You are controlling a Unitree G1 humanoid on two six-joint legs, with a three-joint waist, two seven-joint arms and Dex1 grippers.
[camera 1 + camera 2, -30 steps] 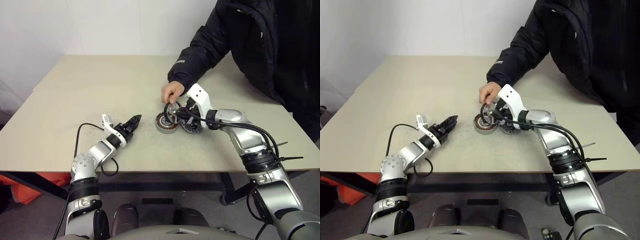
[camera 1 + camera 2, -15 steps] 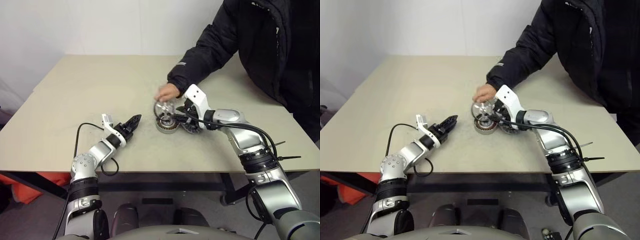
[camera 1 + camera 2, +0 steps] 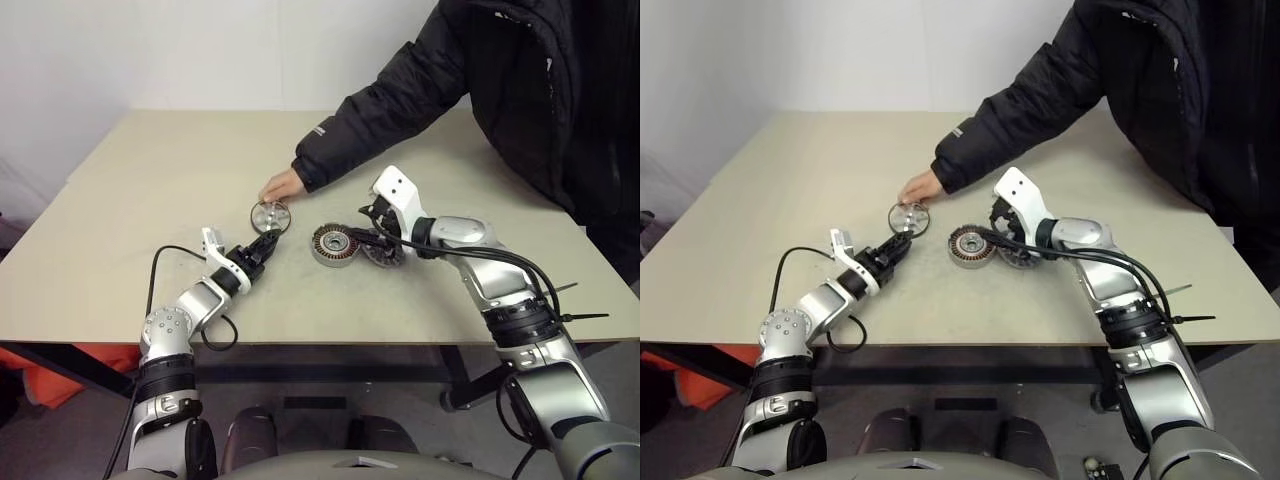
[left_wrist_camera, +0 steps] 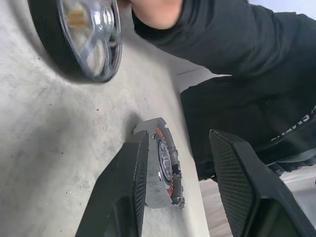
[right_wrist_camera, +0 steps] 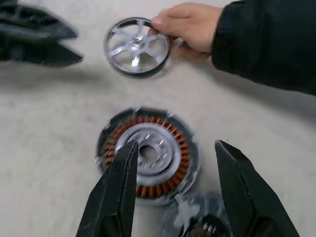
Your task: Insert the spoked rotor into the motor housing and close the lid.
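Observation:
A person's hand [image 3: 283,186] holds the spoked rotor [image 3: 270,215], a silver wheel, by its rim down at the table, just beyond my left gripper [image 3: 268,243]. That gripper is open and empty, with the rotor [image 4: 89,34] close ahead of it. The motor housing [image 3: 333,245], with its copper windings, lies flat mid-table. My right gripper [image 5: 176,145] hovers open over the housing [image 5: 148,158] with nothing in it. A flat round part, the lid [image 3: 386,253], lies against the housing under the right wrist.
The person in a black jacket [image 3: 520,90] leans in from the far right, a sleeve reaching across the beige table [image 3: 150,170]. A black cable [image 3: 165,255] loops from my left wrist onto the table.
My right gripper has opened and let go of the rotor. The person's hand has carried it left, from above the housing to the table in front of my left gripper.

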